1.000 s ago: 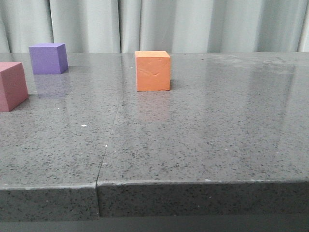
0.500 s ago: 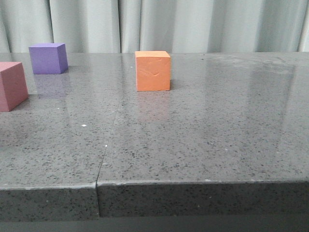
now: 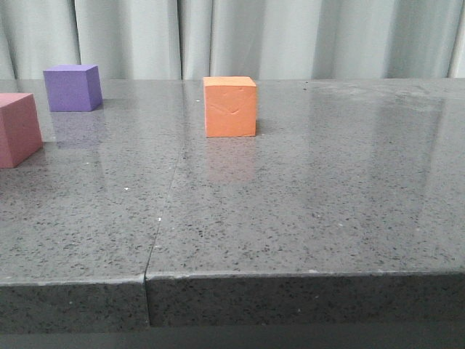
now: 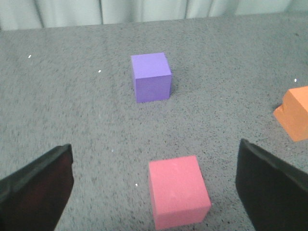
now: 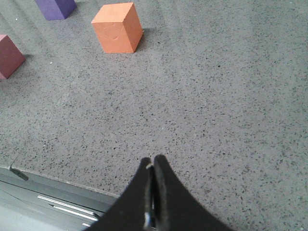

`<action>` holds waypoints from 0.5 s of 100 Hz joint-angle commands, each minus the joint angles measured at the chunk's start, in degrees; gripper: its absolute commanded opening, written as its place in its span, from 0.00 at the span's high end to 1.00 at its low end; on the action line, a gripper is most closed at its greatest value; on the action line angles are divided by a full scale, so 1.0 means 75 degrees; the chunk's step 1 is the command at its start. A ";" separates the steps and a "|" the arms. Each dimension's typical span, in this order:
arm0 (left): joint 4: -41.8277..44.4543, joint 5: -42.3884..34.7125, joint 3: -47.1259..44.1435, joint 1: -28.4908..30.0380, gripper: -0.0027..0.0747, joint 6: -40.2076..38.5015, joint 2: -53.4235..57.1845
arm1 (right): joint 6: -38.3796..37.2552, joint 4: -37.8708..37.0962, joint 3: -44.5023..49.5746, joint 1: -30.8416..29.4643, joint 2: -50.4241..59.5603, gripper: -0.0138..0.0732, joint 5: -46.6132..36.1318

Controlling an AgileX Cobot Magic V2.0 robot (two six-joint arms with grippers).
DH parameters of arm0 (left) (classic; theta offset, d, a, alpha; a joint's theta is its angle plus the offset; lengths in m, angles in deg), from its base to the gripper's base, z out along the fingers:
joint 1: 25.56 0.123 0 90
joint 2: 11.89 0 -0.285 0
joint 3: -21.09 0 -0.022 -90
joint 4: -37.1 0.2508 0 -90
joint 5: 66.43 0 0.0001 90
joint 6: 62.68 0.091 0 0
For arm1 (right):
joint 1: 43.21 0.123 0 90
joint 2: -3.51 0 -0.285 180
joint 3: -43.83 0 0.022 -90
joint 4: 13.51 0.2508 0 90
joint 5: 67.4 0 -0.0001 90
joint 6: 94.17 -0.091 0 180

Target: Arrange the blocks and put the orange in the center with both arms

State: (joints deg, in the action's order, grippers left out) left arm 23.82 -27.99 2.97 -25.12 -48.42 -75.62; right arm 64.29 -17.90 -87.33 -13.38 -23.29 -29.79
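- Location of task items: the orange matte foam cube (image 3: 230,107) stands alone near the middle of the grey speckled stone table (image 3: 305,211). The dusky pink matte foam cube (image 3: 17,129) sits at the table's left, and the purple matte foam cube (image 3: 72,87) is farther back on that side. All three are apart from one another.
- Risk one: the left gripper (image 4: 154,185) frames the pink cube, but its fingers are spread far wider than the block. If the descent is off-centre, one finger is likely to push or turn the block before the other reaches it.
- Risk two: the purple cube lies directly beyond the pink one in the left wrist view. A long reach could nudge it.
- Risk three: foam probably compresses, so a hard squeeze could tilt the block.
- Left arm pose: raised above the table, angled down over the pink cube, holding nothing.
- Right gripper (image 5: 153,166): fingers pressed together and empty, near the table's front edge, well away from the orange cube.
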 commanded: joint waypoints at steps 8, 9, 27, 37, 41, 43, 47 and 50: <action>-0.0767 0.0016 0.1181 -0.0002 0.14 0.0826 -0.0787 | 0.0071 -0.0110 -0.0188 -0.0020 -0.0038 0.92 -0.0538; -0.0802 0.0040 0.1265 -0.0002 0.14 0.0970 -0.0828 | 0.0071 -0.0110 -0.0188 -0.0020 -0.0038 0.92 -0.0538; -0.1889 0.1234 0.2434 -0.0002 0.14 0.3375 -0.1943 | 0.0071 -0.0110 -0.0188 -0.0020 -0.0038 0.92 -0.0538; -0.2078 0.1667 0.3104 -0.0016 0.14 0.4155 -0.2511 | 0.0071 -0.0110 -0.0188 -0.0020 -0.0038 0.92 -0.0538; -0.2078 0.1757 0.3298 -0.0016 0.14 0.4384 -0.2733 | 0.0071 -0.0110 -0.0188 -0.0020 -0.0038 0.92 -0.0538; -0.2078 0.1806 0.3412 -0.0016 0.14 0.4530 -0.2841 | 0.0071 -0.0110 -0.0188 -0.0020 -0.0038 0.92 -0.0538; -0.2078 0.1918 0.3631 -0.0016 0.14 0.4842 -0.3014 | 0.0071 -0.0110 -0.0188 -0.0020 -0.0038 0.92 -0.0538; -0.2078 0.2026 0.3771 -0.0016 0.14 0.5067 -0.3179 | 0.0071 -0.0110 -0.0188 -0.0020 -0.0038 0.92 -0.0538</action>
State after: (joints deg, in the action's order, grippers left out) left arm 10.92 -12.56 26.67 -25.12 -15.44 -98.46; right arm 64.29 -17.90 -87.33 -13.38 -23.29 -29.79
